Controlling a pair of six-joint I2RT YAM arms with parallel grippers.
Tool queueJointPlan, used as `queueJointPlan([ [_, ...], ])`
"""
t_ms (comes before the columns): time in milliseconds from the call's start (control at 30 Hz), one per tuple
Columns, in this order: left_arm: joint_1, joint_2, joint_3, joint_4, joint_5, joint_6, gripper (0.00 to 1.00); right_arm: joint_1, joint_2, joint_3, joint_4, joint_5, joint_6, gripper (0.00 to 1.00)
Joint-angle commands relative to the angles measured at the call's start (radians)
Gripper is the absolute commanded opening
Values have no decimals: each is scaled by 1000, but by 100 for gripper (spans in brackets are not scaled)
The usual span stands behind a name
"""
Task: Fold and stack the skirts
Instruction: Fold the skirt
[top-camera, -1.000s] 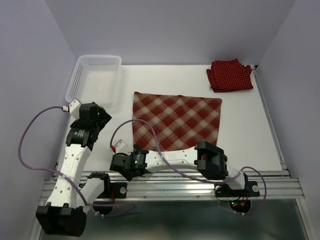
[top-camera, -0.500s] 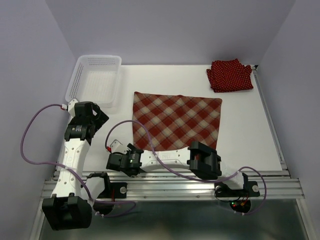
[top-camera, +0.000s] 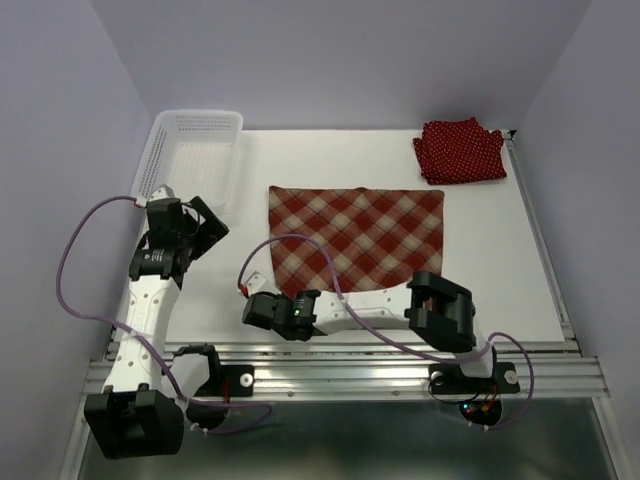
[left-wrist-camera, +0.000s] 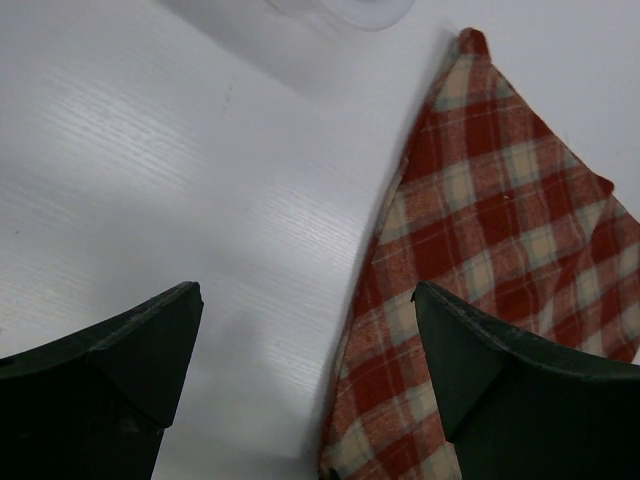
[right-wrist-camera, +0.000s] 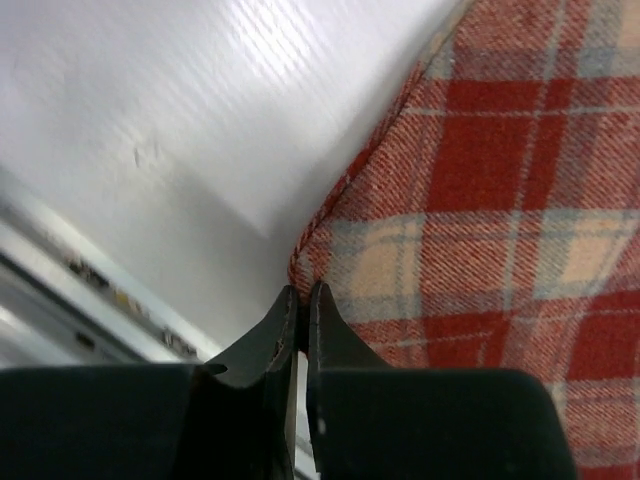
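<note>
White lattice basket (top-camera: 190, 150) sat far left on the table (top-camera: 500, 260); through its open top I saw only its own lattice floor. Left gripper (top-camera: 211, 225) hung just in front of it with jaws spread wide, holding nothing. Right gripper (top-camera: 256, 309) lay low at the near edge with jaws closed tight and tips at the near-left corner of the plaid skirt (top-camera: 360, 235), which was spread flat mid-table. Polka-dot skirts (top-camera: 460, 150) were bunched in one heap at the far right corner; I couldn't count the pieces. Versus a second ago, the right jaws had gone from wide open to closed and that wrist had shifted right and slightly farther onto the table. The left wrist had swung toward the basket. Plaid skirt and heap lay about where they were. Left wrist view showed its fingers (left-wrist-camera: 110, 370) over bare table beside the plaid's left edge. Right wrist view showed the tips meeting on the corner hem, which the top view hid under the gripper body. Whether cloth was actually caught between them, I couldn't tell.
</note>
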Motion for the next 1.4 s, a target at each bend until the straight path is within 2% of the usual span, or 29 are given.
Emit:
queueJointPlan([
  [0, -5, 32, 24, 139, 175, 20, 99, -11, -192, -103, 128, -126, -45, 1],
  [133, -48, 110, 41, 185, 176, -5, 99, -22, -287, -151, 129, -217, -90, 1],
  [233, -124, 201, 72, 239, 150, -28, 99, -32, -344, -194, 130, -261, -96, 1],
  [367, -137, 335, 102, 309, 115, -49, 99, -64, -376, -214, 137, -319, -101, 1],
  [867, -193, 759, 296, 399, 20, -22, 99, -94, -410, -257, 148, -333, -72, 1],
  [1000, -200, 854, 354, 388, -90, -3, 98, -94, -419, -269, 149, -333, -67, 1],
  [1100, -201, 914, 378, 405, -115, 29, 91, -103, -416, -280, 149, -338, -65, 1],
  [1133, -201, 928, 394, 406, -114, 38, 84, -103, -416, -282, 149, -339, -65, 1],
  [1200, -203, 960, 412, 403, -106, 57, 80, -103, -419, -285, 154, -344, -64, 1],
  [1233, -204, 966, 414, 408, -103, 60, 74, -103, -419, -286, 154, -346, -62, 1],
  [1367, -210, 988, 411, 437, -72, 80, 66, -112, -421, -288, 160, -346, -61, 1],
])
